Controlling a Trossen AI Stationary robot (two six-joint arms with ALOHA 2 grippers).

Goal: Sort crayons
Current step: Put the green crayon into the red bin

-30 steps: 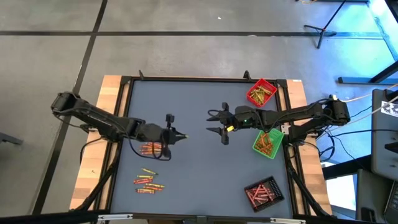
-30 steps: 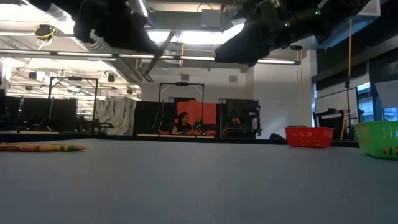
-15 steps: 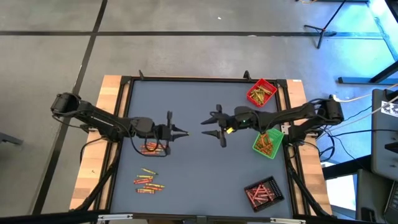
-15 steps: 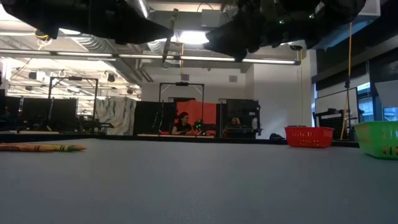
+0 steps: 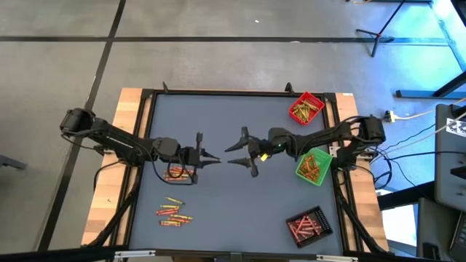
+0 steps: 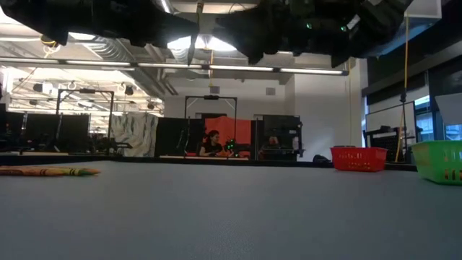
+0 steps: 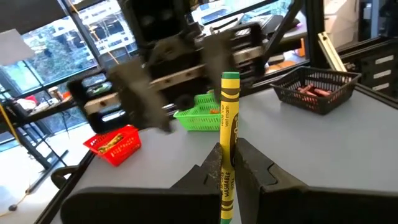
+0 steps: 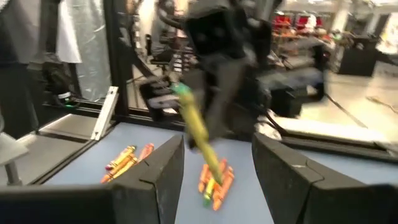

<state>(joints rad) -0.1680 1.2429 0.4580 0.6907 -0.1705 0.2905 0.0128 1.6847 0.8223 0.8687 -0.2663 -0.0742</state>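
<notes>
Yellow-green, one crayon point(image 7: 227, 149) stands pinched upright between the closed fingers of the left claw point(image 5: 212, 158), raised above the grey desk point(image 5: 226, 204) near its middle. Facing it, just beside and not touching, hangs the right claw point(image 5: 233, 151), its two fingers point(image 8: 152, 177) spread wide, the crayon tip pointing up in front of them.

Under and just behind the left claw lies a small heap of orange and red crayons point(image 5: 175, 173) on the desk. Farther out on that arm's side, toward the near edge, a second loose scatter of crayons point(image 5: 173, 212) in red, yellow and green lies flat.

Behind the right claw, beside that arm's wrist, sits a green tray point(image 5: 314, 166) holding orange sticks. Beyond it at the far corner stands a red tray point(image 5: 306, 108) with yellowish sticks, and at the near corner a black tray point(image 5: 308, 225) filled with reddish ones.

In the low view a person point(image 6: 211, 143) sits well beyond the desk.
</notes>
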